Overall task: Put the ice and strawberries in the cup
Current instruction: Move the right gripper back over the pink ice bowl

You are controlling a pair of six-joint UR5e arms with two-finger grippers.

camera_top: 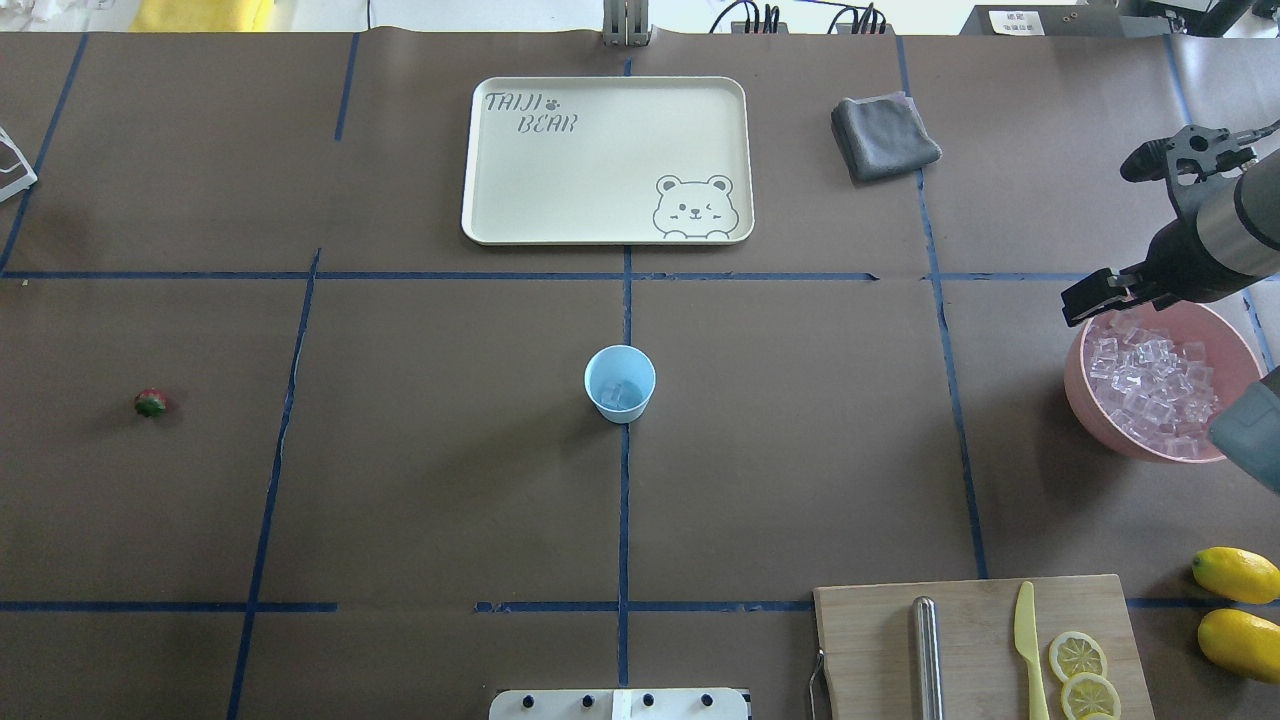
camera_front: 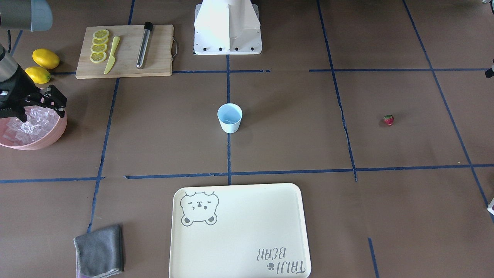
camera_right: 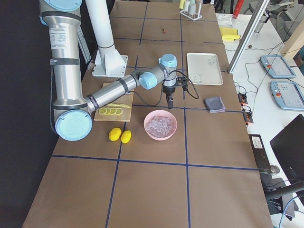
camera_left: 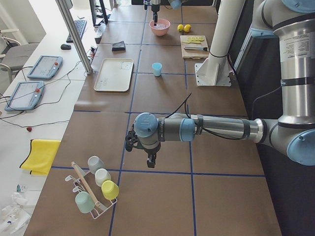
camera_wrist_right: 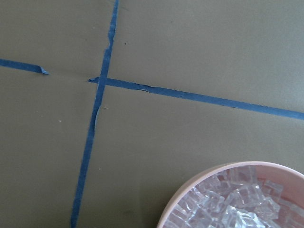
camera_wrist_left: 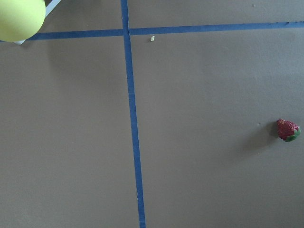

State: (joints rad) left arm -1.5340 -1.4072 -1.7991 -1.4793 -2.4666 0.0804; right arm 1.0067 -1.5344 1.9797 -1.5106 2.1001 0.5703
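Note:
The pale blue cup (camera_top: 620,385) stands upright at the table's middle with a few clear ice cubes (camera_top: 622,393) in it. More ice (camera_top: 1150,385) fills the pink bowl (camera_top: 1075,375) at the right. My right gripper (camera_top: 1082,300) hangs over the bowl's far-left rim and looks open; I see nothing between its fingers. It also shows in the front view (camera_front: 58,106). The tiny red strawberry (camera_top: 151,403) lies alone at the far left, and shows in the left wrist view (camera_wrist_left: 288,130). My left gripper (camera_left: 150,160) hovers over the table's left end; I cannot tell if it is open.
A cream tray (camera_top: 600,170) lies beyond the cup, a grey cloth (camera_top: 885,135) to its right. A cutting board (camera_top: 985,650) holds lemon slices, a yellow knife and a metal rod. Two lemons (camera_top: 1238,610) lie beside it. A cup rack (camera_left: 96,189) stands by the left arm.

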